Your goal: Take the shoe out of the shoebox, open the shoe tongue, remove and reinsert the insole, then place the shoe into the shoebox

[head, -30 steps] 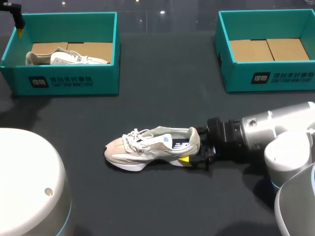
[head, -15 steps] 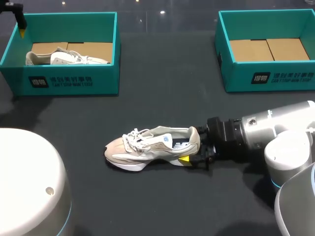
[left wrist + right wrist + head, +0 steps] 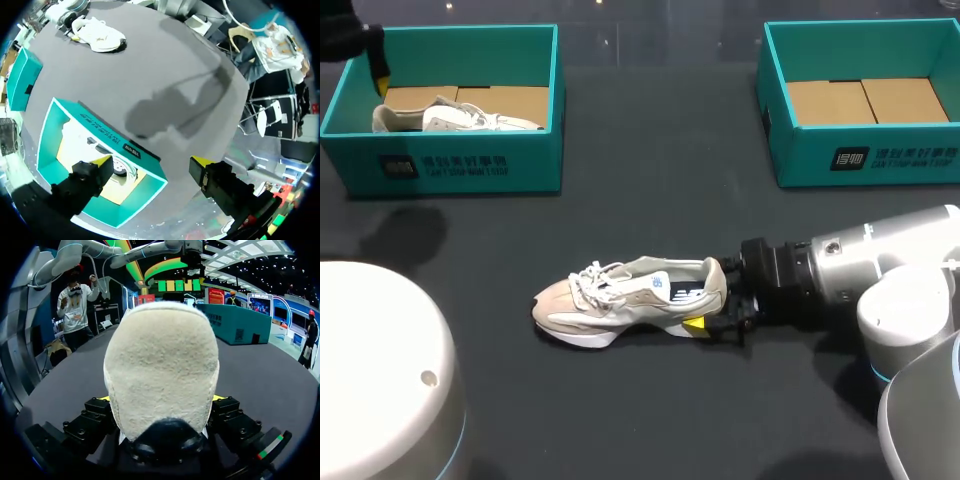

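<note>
Shoe out on the desk, gripped at the heel by the right claw

Head view: the shoe lies on its sole on the dark desk, toe toward my left. The right claw is clamped on its heel, its arm coming in from the right. The left claw hangs over the far corner of the left shoebox, which holds a second shoe. The right shoebox shows only its cardboard floor.
Left wrist view: the left claw has its fingers spread wide with nothing between them, above the left shoebox and the second shoe. The shoe lies well ahead on the desk.
Right wrist view: the heel of the shoe sits between the fingers of the right claw, pressed from both sides.
</note>
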`<state>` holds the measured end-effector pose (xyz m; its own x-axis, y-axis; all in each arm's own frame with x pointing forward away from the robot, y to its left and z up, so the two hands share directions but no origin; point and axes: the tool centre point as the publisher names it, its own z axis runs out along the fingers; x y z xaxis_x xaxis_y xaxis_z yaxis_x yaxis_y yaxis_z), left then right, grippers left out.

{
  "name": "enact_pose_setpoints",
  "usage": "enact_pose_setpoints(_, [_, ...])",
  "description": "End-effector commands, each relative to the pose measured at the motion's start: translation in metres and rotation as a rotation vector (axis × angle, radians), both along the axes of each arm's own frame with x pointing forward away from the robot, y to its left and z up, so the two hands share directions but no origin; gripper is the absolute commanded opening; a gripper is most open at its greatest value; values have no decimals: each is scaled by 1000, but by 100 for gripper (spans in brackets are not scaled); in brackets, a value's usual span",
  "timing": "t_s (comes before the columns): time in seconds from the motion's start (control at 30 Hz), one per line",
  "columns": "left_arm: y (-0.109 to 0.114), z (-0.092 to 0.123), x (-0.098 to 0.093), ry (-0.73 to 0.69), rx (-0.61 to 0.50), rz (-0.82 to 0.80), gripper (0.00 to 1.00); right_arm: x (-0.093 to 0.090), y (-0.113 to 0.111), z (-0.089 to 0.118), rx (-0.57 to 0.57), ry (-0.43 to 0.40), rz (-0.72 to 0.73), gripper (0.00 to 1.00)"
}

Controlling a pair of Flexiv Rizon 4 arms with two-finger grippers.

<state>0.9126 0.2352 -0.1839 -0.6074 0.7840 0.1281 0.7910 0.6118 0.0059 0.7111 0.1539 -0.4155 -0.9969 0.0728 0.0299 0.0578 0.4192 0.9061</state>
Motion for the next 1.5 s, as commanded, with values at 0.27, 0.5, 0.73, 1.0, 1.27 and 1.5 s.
enact_pose_setpoints(0.27, [-104, -13, -81, -150, 96, 954, 100, 2, 1, -1, -4, 2, -1, 0])
enact_pose_setpoints(0.5, [-104, -13, -81, -150, 96, 954, 100, 2, 1, -1, -4, 2, -1, 0])
enact_pose_setpoints(0.73, [-117, -19, -100, -114, 60, 1132, 100, 2, 1, -1, -4, 2, -1, 0])
enact_pose_setpoints(1.0, [-178, -24, -146, -146, 39, 1789, 100, 2, 1, -1, -4, 2, -1, 0])
enact_pose_setpoints(1.27, [-184, -23, -150, -223, 47, 1789, 100, 2, 1, -1, -4, 2, -1, 0])
enact_pose_setpoints(1.5, [-212, -41, -170, -233, 103, 2044, 100, 2, 1, -1, -4, 2, -1, 0])
